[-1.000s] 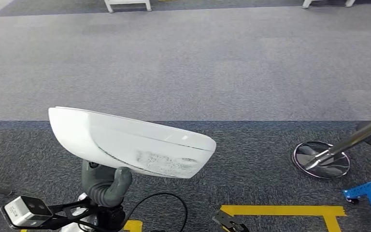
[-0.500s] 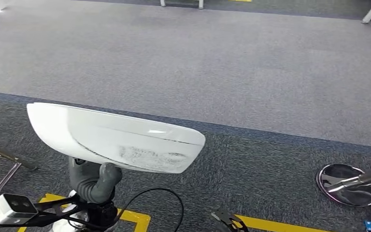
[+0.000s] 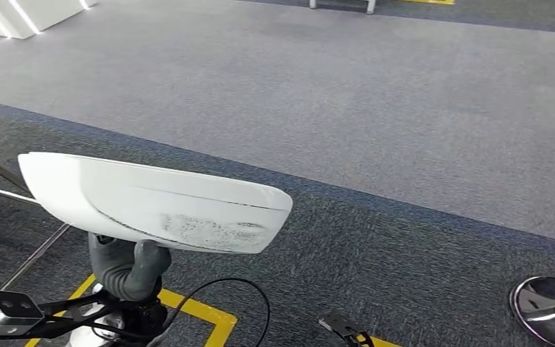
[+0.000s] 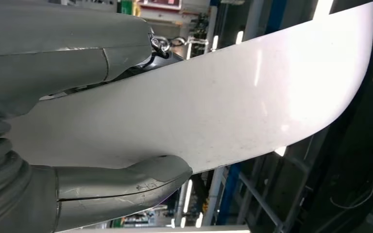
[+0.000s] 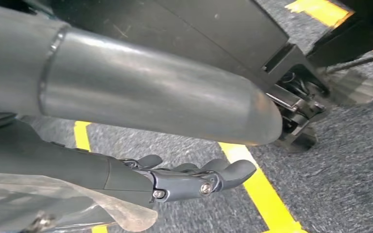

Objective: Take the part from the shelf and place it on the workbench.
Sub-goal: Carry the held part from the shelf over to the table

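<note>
Turning left is what the whole head view indicates: vs. the earlier frames, the floor pattern slides right. The pale carpet band [image 3: 347, 101] now runs diagonally, and the chrome stand base [image 3: 553, 311] sits at the far right edge instead of mid-right. This is camera motion; the floor items themselves do not move.

New items enter at left: thin metal legs [image 3: 3, 184] near the part's left end, and a white angled unit [image 3: 22, 14] at far left. Whether either belongs to the workbench cannot be told.

Relative to the body, the part [image 3: 152, 202], a long white curved shell, stays in front, near-left, roughly level, its left end slightly higher. It is carried above the floor, clear of any surface.

Left hand [image 3: 126, 264] grips the part from below. In the left wrist view the thumb [image 4: 121, 187] presses one face, the fingers [image 4: 63, 34] the other.

Right hand [image 5: 194, 179] hangs near the floor beside yellow floor tape [image 5: 257, 194], fingers extended, holding nothing.

Assessment: pick-up is done and transit is under way; placement is not yet begun. Grip looks stable, approx. unchanged through the turn.
</note>
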